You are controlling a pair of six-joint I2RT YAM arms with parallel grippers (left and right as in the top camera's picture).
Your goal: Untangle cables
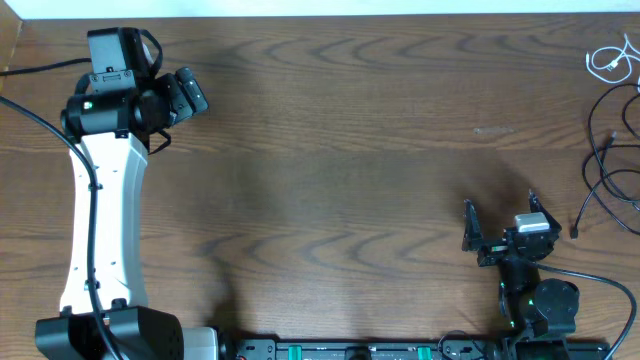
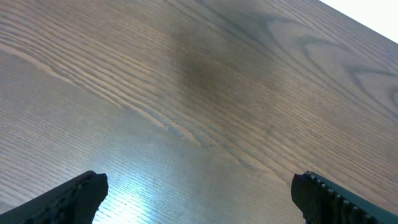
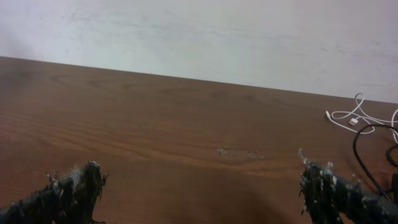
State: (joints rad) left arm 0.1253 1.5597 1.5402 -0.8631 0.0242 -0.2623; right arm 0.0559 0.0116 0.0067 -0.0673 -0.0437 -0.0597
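The cables lie at the table's far right edge. A small white cable is coiled at the back, and long black cables loop in front of it. The right wrist view shows the white cable and a black loop ahead and to the right. My right gripper stands open near the front edge, left of the cables and apart from them, with nothing between its fingers. My left gripper is far off at the back left, open over bare wood.
The wooden table runs wide between the two arms. A thick black lead runs along the left arm, and another leaves the right arm's base. A pale wall rises behind the table's back edge.
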